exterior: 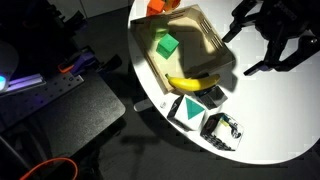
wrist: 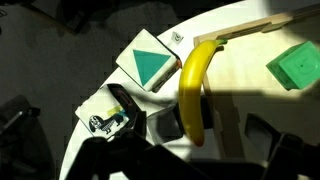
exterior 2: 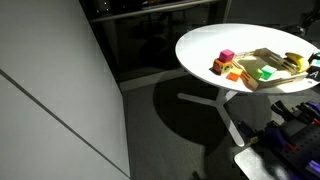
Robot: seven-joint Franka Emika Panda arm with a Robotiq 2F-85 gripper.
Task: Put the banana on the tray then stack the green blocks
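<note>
Presently the banana [wrist: 195, 90] is being seen along one short end of the wooden tray [wrist: 262, 24], its upper tip touching the corner of the rim. Whether it is being carried fully inside the low wall or propped on it cannot be told from these views. A white block with a green triangle [wrist: 150, 65] is lying just beside it on the round white table [exterior: 290, 110]. A bright green block [wrist: 298, 65] is resting on the tray floor, apart from the banana. The paler green block is not being made out with any certainty.

The gripper [exterior: 240, 52] is being held above the table beside the tray. Its jaws are spread apart and nothing is being gripped between them.

The banana is being judged light, smooth-skinned and rounded. It is therefore likely to roll or swing if it is pinched near a dark tip. A hold across its thickest middle stretch is being favoured, with the jaws closing on the two flanks of the curve. Only gentle pressure is called for, since real fruit would bruise; whether it is real or a toy cannot be told.

The green block is being judged light and stiff, with flat faces. It is best taken on two opposite sides, leaving the top and bottom free for stacking.
</note>
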